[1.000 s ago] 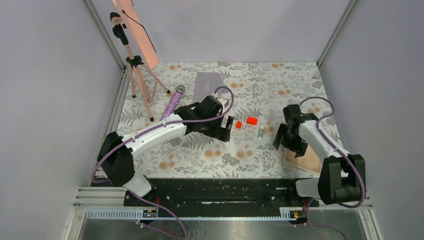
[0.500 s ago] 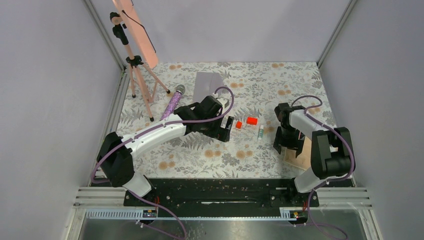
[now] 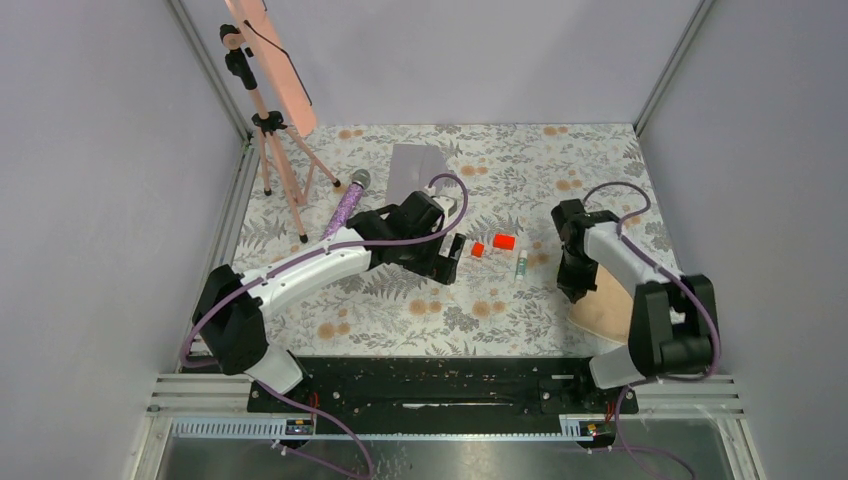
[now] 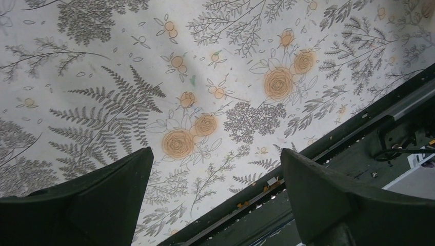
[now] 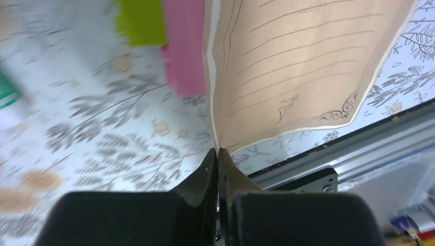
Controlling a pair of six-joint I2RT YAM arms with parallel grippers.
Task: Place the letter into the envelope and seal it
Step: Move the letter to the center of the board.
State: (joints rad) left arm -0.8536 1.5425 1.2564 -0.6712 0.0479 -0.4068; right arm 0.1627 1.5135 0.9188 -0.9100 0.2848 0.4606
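The letter is a pale-tan lined sheet at the near right of the table. My right gripper is shut on its left edge. In the right wrist view the sheet curls up from the shut fingertips, lifted off the cloth. The grey-lilac envelope lies flat at the back centre, apart from both grippers. My left gripper hovers near the table's middle. It stands wide open over bare floral cloth with nothing between its fingers.
A tripod with a pink panel stands at the back left, with a purple microphone beside it. Two red pieces and a small white tube lie mid-table. Green and pink blocks sit near the letter. A black rail borders the near edge.
My right gripper has swung over the letter's left edge and gone from open to shut on it, and the sheet now curls upward. The left arm has not moved.
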